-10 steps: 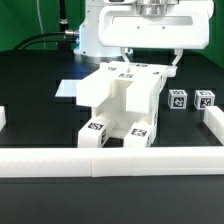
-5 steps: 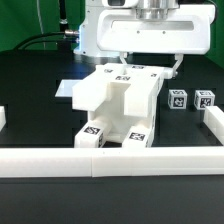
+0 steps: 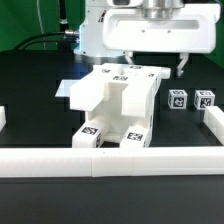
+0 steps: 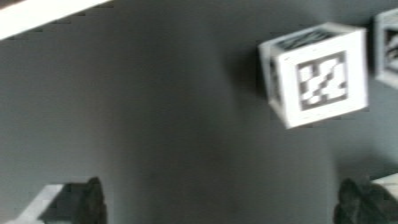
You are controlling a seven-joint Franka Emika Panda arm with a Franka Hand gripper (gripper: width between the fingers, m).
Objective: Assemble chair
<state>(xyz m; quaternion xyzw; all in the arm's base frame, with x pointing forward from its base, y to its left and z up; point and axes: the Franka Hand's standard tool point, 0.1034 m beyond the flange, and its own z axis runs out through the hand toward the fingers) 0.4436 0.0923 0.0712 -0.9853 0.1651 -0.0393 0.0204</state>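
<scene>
Matte white plastic chair (image 3: 115, 102) (smooth-faced) on matte black table (image 3: 35, 75)

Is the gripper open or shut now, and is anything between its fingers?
Open. In the wrist view the gripper has its fingers far apart, with only the dark table showing between them; it holds nothing.

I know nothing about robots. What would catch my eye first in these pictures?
The chunky white half-built chair stands out first, in the middle of the black table and dotted with black-and-white square tags. Just above it hangs the robot's end effector, fingers spread wide and holding nothing. Two small tagged blocks sit loose beside the chair, toward the exterior view's right.
</scene>
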